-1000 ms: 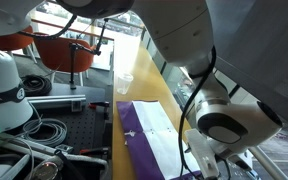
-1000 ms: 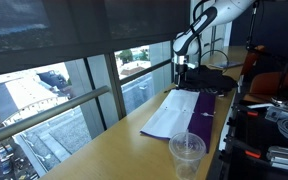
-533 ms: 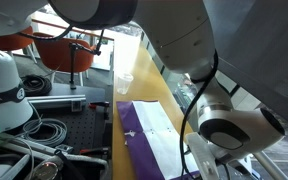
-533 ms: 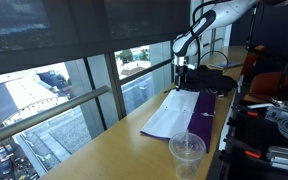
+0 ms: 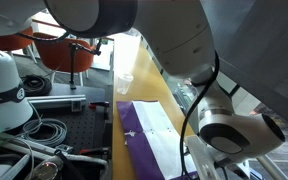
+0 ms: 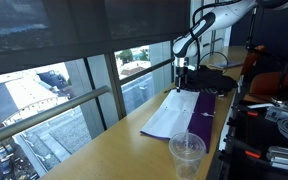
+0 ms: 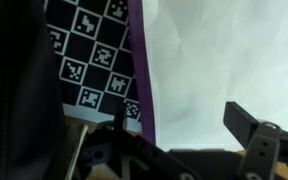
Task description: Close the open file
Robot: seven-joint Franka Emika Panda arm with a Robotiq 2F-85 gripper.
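Slight creep of the arm (image 5: 174, 35) in an exterior view; file (image 5: 149, 135) unmoved, lying open and flat on the wooden table (image 6: 124, 150). Wrist view: gripper (image 7: 179, 122) spread wide and empty over the white sheets (image 7: 224, 50), beside the purple cover (image 7: 139, 60). Probably light, floppy, slick: hook a cover's free edge and fold it over. Can't tell whether the fingertips touch the paper; the wrist picture is blurred.

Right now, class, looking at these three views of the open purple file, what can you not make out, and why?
Exterior view: the file loses its near end behind the robot arm.
Exterior view: the gripper is too small to tell whether it touches the file.
Wrist view: blur hides any print on the paper, and the frame edges cut off both covers.
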